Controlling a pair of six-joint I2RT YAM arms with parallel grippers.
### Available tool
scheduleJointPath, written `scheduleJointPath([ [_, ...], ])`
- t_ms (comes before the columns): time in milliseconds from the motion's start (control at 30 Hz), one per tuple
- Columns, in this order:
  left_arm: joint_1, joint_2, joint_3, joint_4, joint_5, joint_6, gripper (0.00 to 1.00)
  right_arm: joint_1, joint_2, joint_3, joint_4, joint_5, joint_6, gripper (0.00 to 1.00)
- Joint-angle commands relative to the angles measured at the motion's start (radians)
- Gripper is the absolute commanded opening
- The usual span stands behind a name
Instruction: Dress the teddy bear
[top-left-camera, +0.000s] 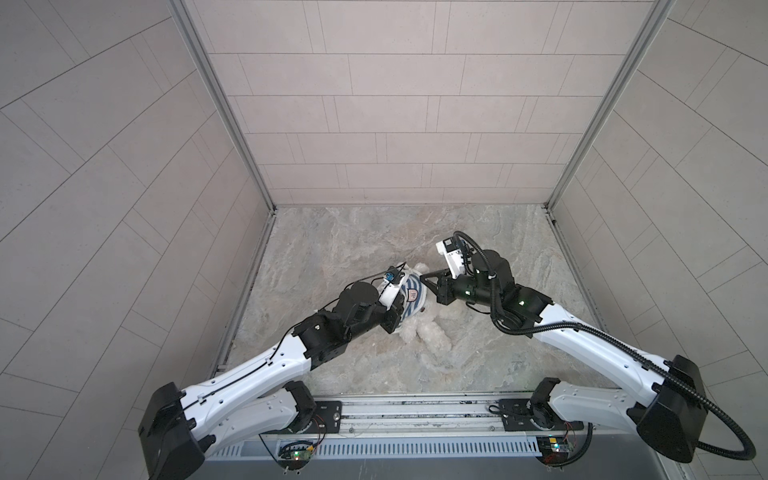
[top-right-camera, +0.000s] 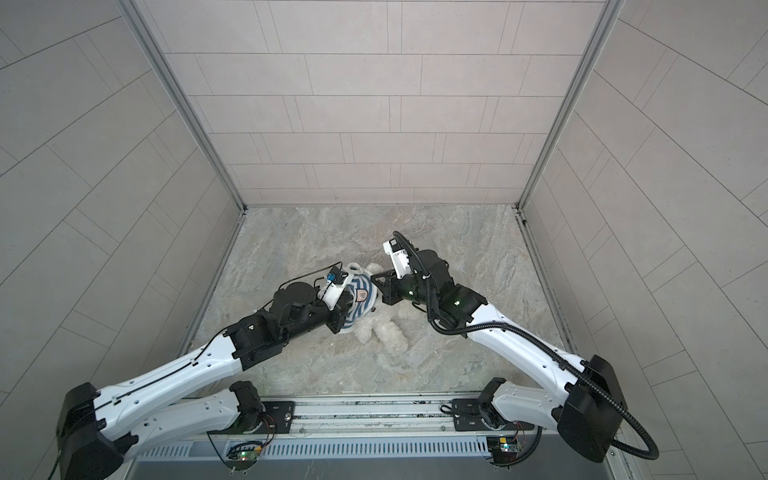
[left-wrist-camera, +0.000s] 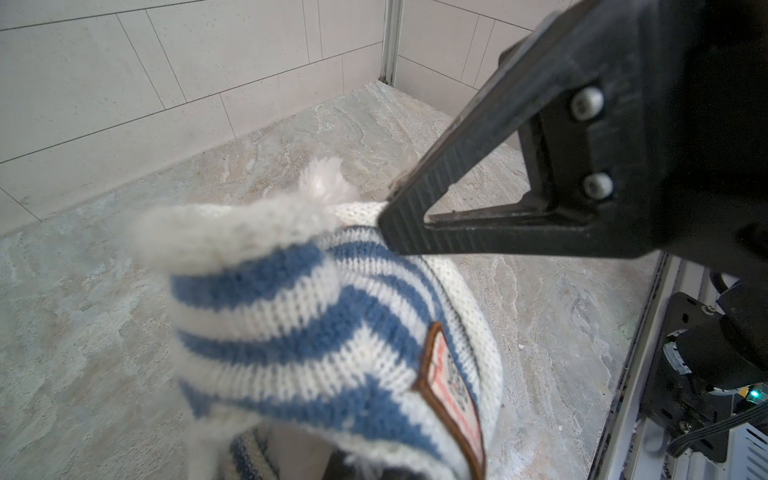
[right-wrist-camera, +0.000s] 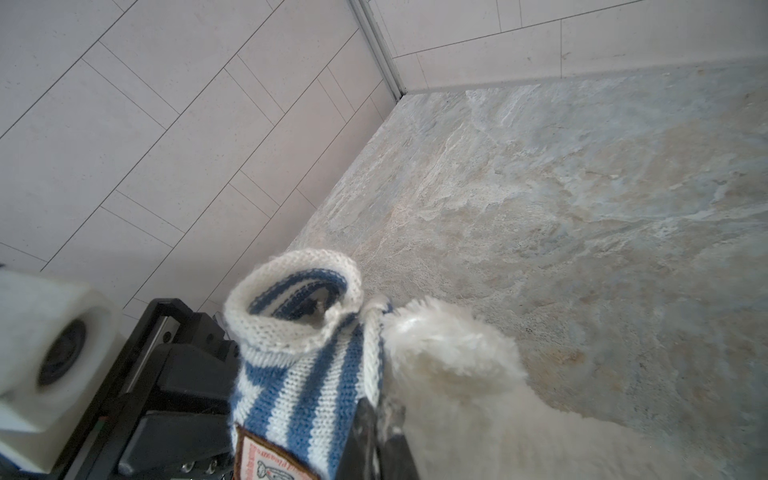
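The teddy bear (top-left-camera: 430, 334) lies on the marbled floor in both top views, its fluffy white legs (top-right-camera: 388, 334) pointing to the front. The blue-and-white striped shirt (top-left-camera: 409, 291) with its badge covers its upper part. My right gripper (top-left-camera: 424, 279) is shut on the shirt's white edge (left-wrist-camera: 361, 210). In the right wrist view its jaws (right-wrist-camera: 380, 432) pinch that edge between the stripes (right-wrist-camera: 299, 395) and the bear's fur (right-wrist-camera: 453, 374). My left gripper (top-right-camera: 343, 322) is shut at the shirt's hem; in the left wrist view the knit (left-wrist-camera: 311, 332) drapes over its jaws and hides them.
Tiled walls close the floor (top-left-camera: 374, 237) on three sides, with metal posts in the back corners. The arms' mounting rail (top-left-camera: 415, 415) runs along the front edge. The left arm's wrist camera (right-wrist-camera: 54, 353) sits close beside the shirt's open sleeve (right-wrist-camera: 291, 307).
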Motion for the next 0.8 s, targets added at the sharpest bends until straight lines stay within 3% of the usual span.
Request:
scheduleJointPath([
  [0,-0.006,-0.026,-0.019,0.027,-0.017,0.011,0.00,-0.007,-0.057,-0.028,-0.026,0.104,-0.005,0.00],
  [400,-0.006,-0.073,-0.047,-0.004,-0.011,0.009,0.00,-0.062,-0.177,-0.157,-0.009,0.261,0.033,0.00],
  [767,-0.019,-0.093,-0.042,-0.006,-0.008,0.010,0.00,-0.066,-0.178,-0.169,0.002,0.247,0.013,0.00],
])
